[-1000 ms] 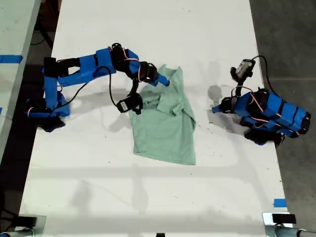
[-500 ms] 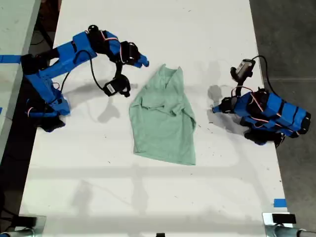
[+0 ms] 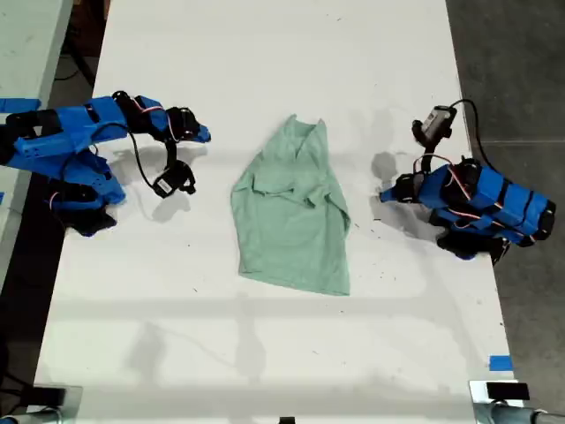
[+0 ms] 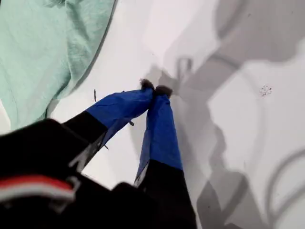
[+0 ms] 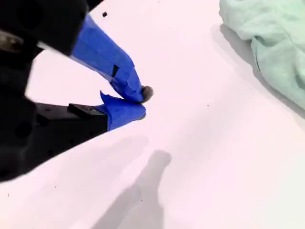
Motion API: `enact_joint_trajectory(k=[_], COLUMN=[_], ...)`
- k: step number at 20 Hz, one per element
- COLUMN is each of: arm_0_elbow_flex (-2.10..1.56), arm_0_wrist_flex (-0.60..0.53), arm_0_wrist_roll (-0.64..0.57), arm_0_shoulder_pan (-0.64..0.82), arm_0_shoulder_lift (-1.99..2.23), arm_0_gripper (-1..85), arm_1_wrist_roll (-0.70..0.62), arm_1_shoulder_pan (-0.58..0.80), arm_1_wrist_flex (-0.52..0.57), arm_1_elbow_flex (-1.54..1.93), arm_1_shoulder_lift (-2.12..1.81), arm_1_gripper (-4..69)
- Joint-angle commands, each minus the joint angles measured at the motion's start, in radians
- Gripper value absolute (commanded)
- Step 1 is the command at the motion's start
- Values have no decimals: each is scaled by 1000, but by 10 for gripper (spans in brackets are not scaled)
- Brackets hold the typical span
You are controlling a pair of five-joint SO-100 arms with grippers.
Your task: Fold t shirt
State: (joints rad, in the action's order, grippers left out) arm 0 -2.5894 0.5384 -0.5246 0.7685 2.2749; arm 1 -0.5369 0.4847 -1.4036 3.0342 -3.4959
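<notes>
Mint-green t shirt (image 3: 291,216) lies rumpled at the middle of the desk (image 3: 265,53). Your first pincer (image 4: 155,89) and second pincer (image 5: 141,102) sit pinched narrow, empty, near it.

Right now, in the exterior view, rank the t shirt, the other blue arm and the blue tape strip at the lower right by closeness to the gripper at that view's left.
From the gripper at the exterior view's left:
1. t shirt, mid-table, nearest.
2. other blue arm, folded at the view's right.
3. blue tape strip, lower right corner, farthest.
</notes>
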Motion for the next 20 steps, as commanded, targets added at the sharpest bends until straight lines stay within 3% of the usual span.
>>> enact_joint_trajectory(k=[1, 4, 6, 7, 8, 9, 11, 20], arm_0_elbow_flex=[-141, -255, -468, -618, -710, -696, -707, -707], arm_0_wrist_flex=[-318, -413, -383, -233, 124, 212, 141, 176], arm_0_wrist_roll=[-121, -149, -114, -80, -17, -5, -23, 15], arm_0_shoulder_pan=[-69, -75, -3, 58, 126, 238, 187, 187], arm_0_shoulder_lift=[3, 106, 469, 857, 1341, 1331, 1333, 1333], arm_0_gripper=[-2, -2, -2, -2, -2, -2, -2, -2], arm_1_wrist_roll=[0, 2, 3, 3, 3, 2, 5, 9], arm_1_shoulder_pan=[0, -2, -3, -3, -3, -3, -3, -8], arm_1_wrist_flex=[5, 5, 5, 5, 5, 5, 6, 5], arm_1_elbow_flex=[37, 37, 37, 37, 37, 37, 38, 38], arm_1_shoulder_lift=[-12, -12, -12, -12, -12, -12, -12, -12], arm_1_gripper=[9, 9, 9, 9, 9, 9, 9, 9])
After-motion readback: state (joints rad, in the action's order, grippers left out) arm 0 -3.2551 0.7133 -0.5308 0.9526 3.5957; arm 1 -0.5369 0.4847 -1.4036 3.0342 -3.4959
